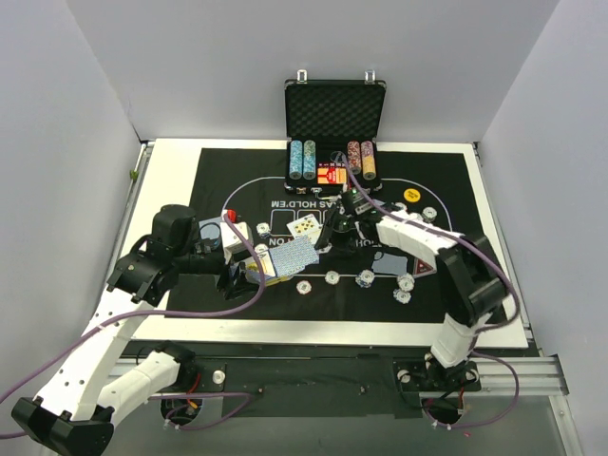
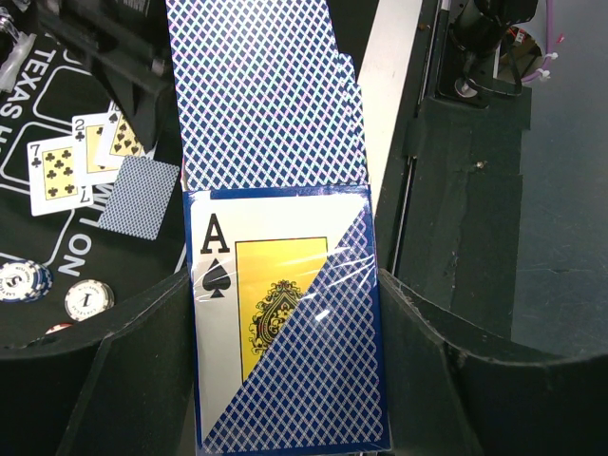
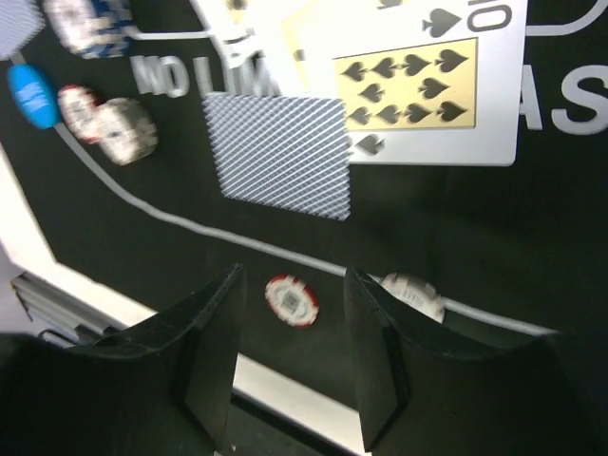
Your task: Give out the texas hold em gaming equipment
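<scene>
My left gripper [image 1: 255,269] is shut on a cellophane-wrapped card box [image 2: 285,323] with an ace of spades on it. Blue-backed cards [image 2: 256,95] stick out of its far end. It is held above the mat's left part, as the top view shows [image 1: 285,256]. My right gripper [image 1: 331,233] is open and empty above the mat. In its wrist view a red chip [image 3: 292,300] lies on the mat between the fingers [image 3: 214,351], with a white chip [image 3: 410,294] beside it. A face-down card [image 3: 280,154] and a ten of spades [image 3: 418,85] lie ahead.
The open black case [image 1: 334,109] stands at the back with chip stacks [image 1: 302,160] inside. Chips [image 1: 332,277] dot the black mat [image 1: 218,171] near its front edge. A yellow button [image 1: 410,196] lies at right, a blue button [image 3: 31,95] at left. Face-up cards [image 2: 57,171] lie mid-mat.
</scene>
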Action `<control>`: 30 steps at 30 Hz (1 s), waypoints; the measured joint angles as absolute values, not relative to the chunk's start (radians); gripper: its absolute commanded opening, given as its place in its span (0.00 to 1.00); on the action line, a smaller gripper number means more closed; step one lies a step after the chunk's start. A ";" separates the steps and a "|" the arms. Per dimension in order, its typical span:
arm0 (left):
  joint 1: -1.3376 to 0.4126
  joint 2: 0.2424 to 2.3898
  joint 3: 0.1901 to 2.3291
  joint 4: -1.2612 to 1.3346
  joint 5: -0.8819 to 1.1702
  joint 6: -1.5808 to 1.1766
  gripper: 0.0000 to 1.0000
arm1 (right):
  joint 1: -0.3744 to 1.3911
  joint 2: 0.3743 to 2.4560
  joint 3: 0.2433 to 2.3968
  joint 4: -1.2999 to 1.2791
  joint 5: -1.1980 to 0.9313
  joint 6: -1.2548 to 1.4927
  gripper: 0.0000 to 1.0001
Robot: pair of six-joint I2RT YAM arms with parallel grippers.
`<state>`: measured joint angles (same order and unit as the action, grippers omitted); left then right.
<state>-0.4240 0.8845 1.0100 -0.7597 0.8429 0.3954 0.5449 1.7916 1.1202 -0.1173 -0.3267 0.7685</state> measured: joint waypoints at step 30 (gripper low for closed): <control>-0.424 0.893 1.010 -0.759 0.846 0.395 0.00 | 0.582 1.156 1.051 -0.086 -0.720 0.867 0.82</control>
<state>-0.4240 0.8932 1.0100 -0.7589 0.8455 0.3950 0.5816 1.1557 1.0508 -0.0856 -0.7197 0.8673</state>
